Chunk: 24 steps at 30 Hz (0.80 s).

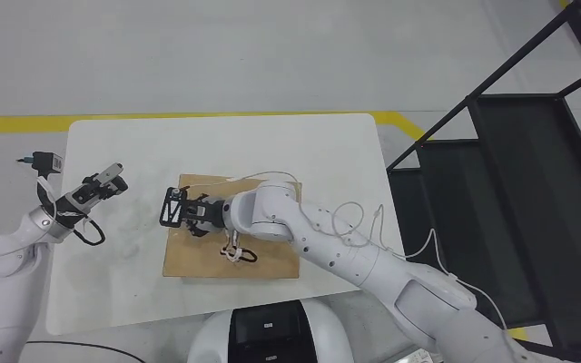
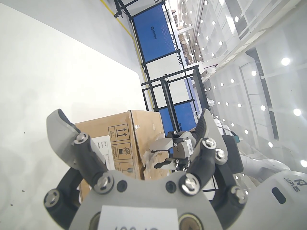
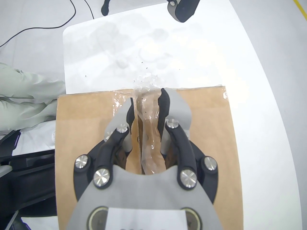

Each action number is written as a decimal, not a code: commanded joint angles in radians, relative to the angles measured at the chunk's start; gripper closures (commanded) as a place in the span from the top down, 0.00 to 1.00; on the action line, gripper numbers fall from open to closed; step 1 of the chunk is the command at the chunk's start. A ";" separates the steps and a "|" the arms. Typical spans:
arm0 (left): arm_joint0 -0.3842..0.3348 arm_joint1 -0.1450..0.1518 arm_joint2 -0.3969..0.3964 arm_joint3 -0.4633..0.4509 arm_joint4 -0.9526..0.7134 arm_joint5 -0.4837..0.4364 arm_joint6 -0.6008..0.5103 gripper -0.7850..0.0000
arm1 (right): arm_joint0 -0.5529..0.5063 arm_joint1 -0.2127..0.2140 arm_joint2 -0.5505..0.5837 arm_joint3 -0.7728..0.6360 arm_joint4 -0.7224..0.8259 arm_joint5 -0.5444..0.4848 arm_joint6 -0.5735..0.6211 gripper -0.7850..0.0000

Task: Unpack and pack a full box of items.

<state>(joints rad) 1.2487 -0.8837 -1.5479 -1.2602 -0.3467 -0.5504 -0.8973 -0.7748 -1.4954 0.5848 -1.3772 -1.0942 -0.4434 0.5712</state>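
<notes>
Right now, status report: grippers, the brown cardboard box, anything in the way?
Left gripper open, empty, above white table. Right gripper closing, straddling clear tape on top seam of brown cardboard box. Flaps closed. Nothing in the way.

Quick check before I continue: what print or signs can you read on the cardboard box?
Two upward arrows, a sign, no words: side of the cardboard box.
Small symbol squares beneath the arrows: too small to read.
The white label on that side: print too small to read.
On the box top: no print, only clear tape.

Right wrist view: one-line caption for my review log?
Right gripper straddles the clear tape on the seam of the closed cardboard box, white table beyond.
</notes>
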 commanded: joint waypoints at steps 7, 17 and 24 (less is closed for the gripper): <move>-0.003 -0.001 -0.001 0.007 -0.005 -0.002 -0.006 1.00 | 0.007 -0.007 -0.006 0.005 -0.069 0.011 0.003 0.00; -0.003 0.000 -0.010 0.015 -0.016 -0.007 -0.017 1.00 | 0.007 -0.019 -0.034 0.009 -0.190 0.023 -0.026 0.00; -0.002 0.000 -0.014 0.012 -0.022 -0.014 -0.025 1.00 | -0.014 -0.016 -0.032 -0.017 -0.253 0.004 -0.029 0.05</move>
<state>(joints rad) 1.2468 -0.8838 -1.5616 -1.2481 -0.3678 -0.5630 -0.9219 -0.7856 -1.5118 0.5536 -1.3944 -1.3355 -0.4373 0.5405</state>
